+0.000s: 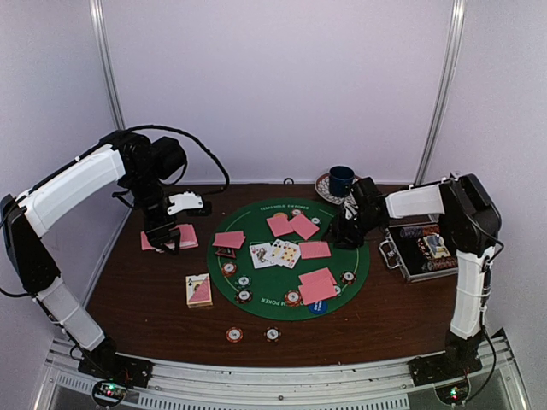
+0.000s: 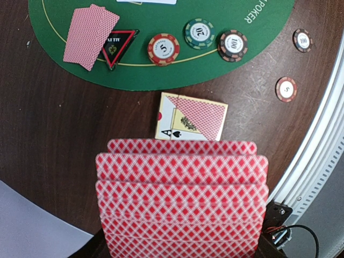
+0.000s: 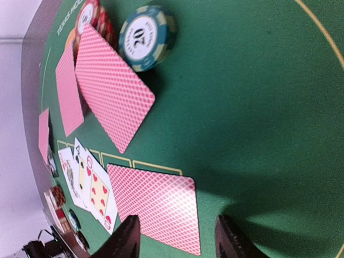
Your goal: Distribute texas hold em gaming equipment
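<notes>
Left pincer (image 1: 162,237): clamped on a fanned stack of cards (image 2: 181,199), backs up, over the table left of the mat (image 1: 265,282). This probably puts the undealt stock clear of play. The card box (image 2: 191,117) lies just beyond the stack. On the mat, chips (image 2: 163,48) sit near a face-down pair, apparently marking a seat. Right pincer (image 3: 177,230): jaws partly open and gripping nothing. You have them straddling a face-down card (image 3: 156,207), which lies flat beside the face-up cards (image 3: 88,185), likely a board slot.
</notes>
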